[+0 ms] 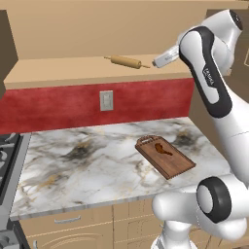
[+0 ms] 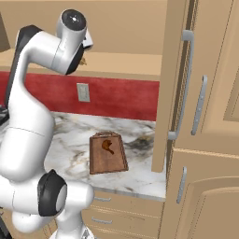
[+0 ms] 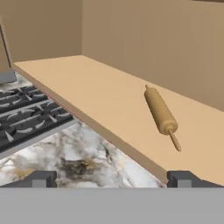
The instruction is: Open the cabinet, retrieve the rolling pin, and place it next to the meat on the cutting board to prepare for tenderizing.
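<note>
Up on the shelf: one rolling pin (image 3: 160,110) lies flat on the cabinet (image 1: 97,29) floor, doors already swung wide, so I'm into the reach.
Fingers: mine (image 3: 112,179) are spread fully apart, nothing between them, hanging just off the shelf's front edge.
Bearing: the pin sits ahead of me and a touch right in the hand view, deeper onto the shelf, well apart from my tips.
Long axis: it runs slantwise, near handle pointing back toward me, far end angling away to the left, so I judge I'll need to roll my wrist to straddle the barrel.
Down below: one cutting board (image 1: 165,156) on the marble counter (image 1: 73,165), one lump of meat (image 1: 163,149) on it.
Count: one pin, one board, one meat, one arm, mine.
</note>
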